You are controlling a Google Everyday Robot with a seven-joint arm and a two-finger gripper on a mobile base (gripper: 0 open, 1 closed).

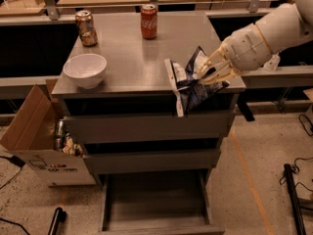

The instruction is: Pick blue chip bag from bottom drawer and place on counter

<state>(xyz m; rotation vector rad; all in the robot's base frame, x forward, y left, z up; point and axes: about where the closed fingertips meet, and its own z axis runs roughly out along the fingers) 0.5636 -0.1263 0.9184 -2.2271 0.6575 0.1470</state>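
End effector (209, 75): clamped on blue chip bag (188, 93)
Bag: hanging across desk (132, 58) front edge, right side
Bottom drawer (156, 202): pulled out

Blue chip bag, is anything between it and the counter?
Nothing visible. The gripper holds the blue chip bag over the counter's front right edge; the white bowl, red soda can and patterned can stand farther left.

You'll see crinkled glossy foil on the bag (188, 94), pinched in the smooth cream plastic gripper (204, 76) at the near right edge of the counter (132, 58). Counter: smooth, faint sheen. Bowl (85, 70): glossy white. Box (29, 126): matt cardboard. Drawer (154, 204): matt grey.
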